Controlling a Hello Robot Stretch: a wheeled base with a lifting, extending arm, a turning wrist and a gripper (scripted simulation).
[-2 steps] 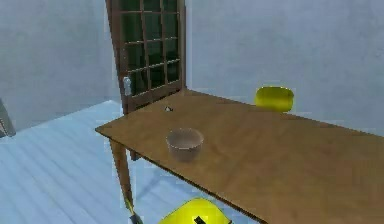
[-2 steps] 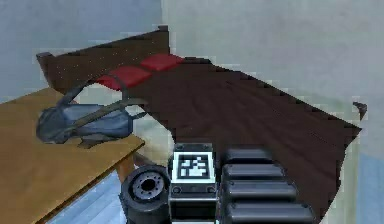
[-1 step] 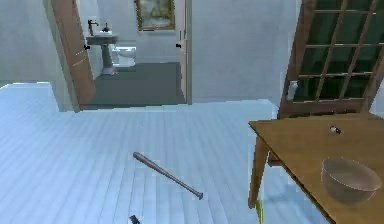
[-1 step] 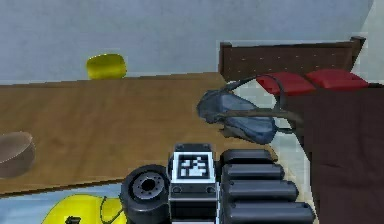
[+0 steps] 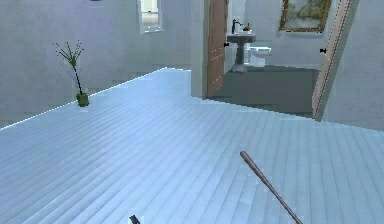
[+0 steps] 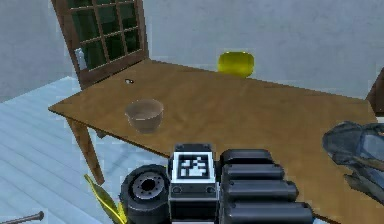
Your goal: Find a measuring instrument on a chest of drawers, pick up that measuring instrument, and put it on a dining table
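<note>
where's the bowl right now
The bowl sits on the wooden table in the arm side view's left half, near the table's near edge, with a yellow chair beyond the table's far side.

The table (image 6: pixel 240 110) is a large rectangle of mid-brown wood with a smooth, plain top. It stands level on the pale plank floor (image 6: pixel 40 130) and runs aslant across the arm side view, from its far left corner near the dark-framed glazed door (image 6: pixel 105 35) to the right edge. 1 slim square leg of the same wood shows under the near left corner.
</note>
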